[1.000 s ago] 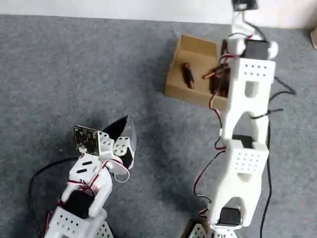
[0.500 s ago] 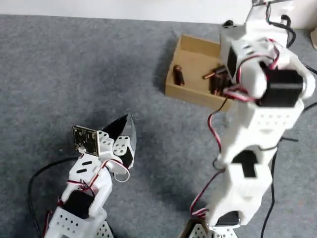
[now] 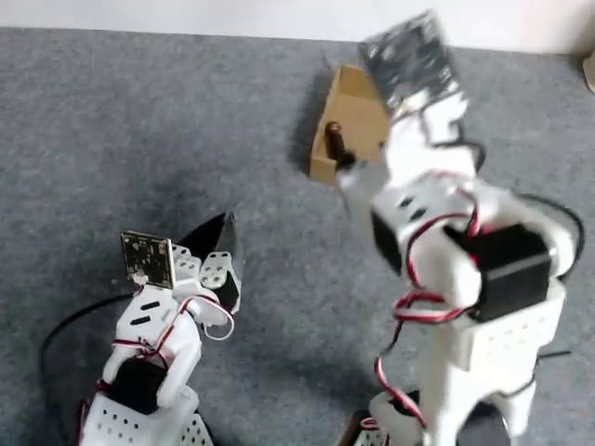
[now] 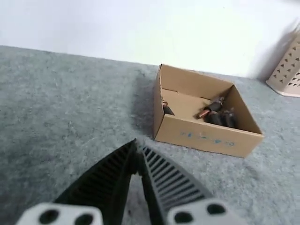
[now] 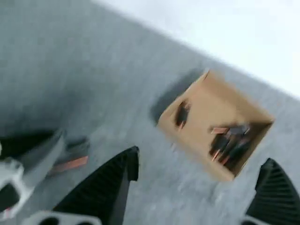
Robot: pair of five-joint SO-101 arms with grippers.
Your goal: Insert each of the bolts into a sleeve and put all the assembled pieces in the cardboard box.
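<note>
The left gripper [image 4: 137, 152] sits low over the grey felt [image 4: 70, 103], nearest its arm's base. Its two black ribbed fingers are pressed together to the tips, with nothing between them. In the high view the left gripper [image 3: 221, 243] points up the table toward the box, well apart from it.

The right gripper [image 5: 201, 159] is raised above the table with its fingers spread wide and nothing in its grasp. Its arm rises tall in the high view and covers much of the box.

Farther off, near the back edge of the felt, stands the cardboard box [image 4: 206, 137]. It is a shallow, open-topped tray of plain brown card, squarish, resting flat. Inside lie the assembled pieces [image 4: 219, 115], short dark sleeves with copper-coloured bolt ends sticking out, bunched together toward one side of the box floor. A single piece [image 4: 167, 109] lies apart from them against the opposite wall. The right wrist view shows the cardboard box [image 5: 205, 101] from above with the same layout, and the high view shows the single piece [image 3: 335, 144] at the box's exposed end.

Beyond the box, a pale perforated object [image 4: 287, 70] stands against the white wall [image 4: 140, 28].
</note>
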